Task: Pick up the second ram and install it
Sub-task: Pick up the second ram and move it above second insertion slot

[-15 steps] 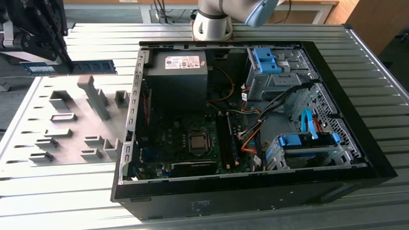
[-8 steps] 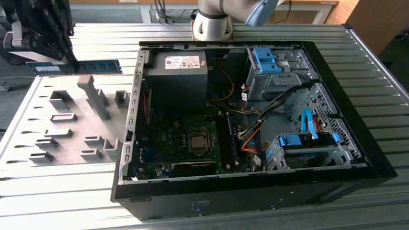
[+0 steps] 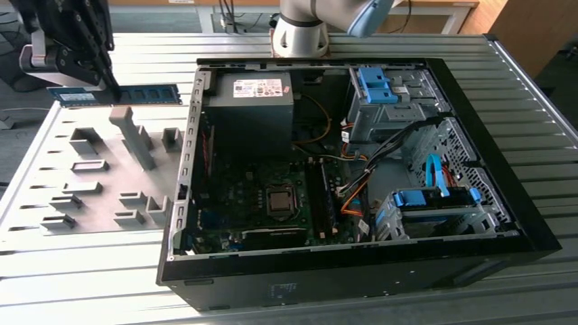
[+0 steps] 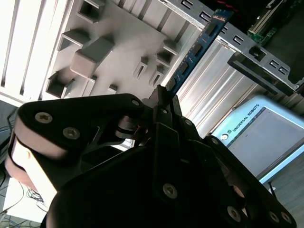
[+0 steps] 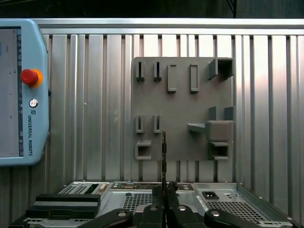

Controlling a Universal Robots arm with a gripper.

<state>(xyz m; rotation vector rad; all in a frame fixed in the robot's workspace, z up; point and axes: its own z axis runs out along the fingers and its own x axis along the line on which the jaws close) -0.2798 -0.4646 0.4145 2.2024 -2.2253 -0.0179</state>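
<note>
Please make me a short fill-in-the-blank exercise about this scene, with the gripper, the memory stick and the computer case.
1. The gripper is ____ on the second ram.
2. The second ram is held ____ the computer case, not inside it.
3. The plastic drive brackets in the case are ____ in colour.
Missing words: shut; outside; blue.

Ribbed shiny metal table (image 3: 91, 291); matt grey plastic fixture plate (image 3: 118, 177).
</note>
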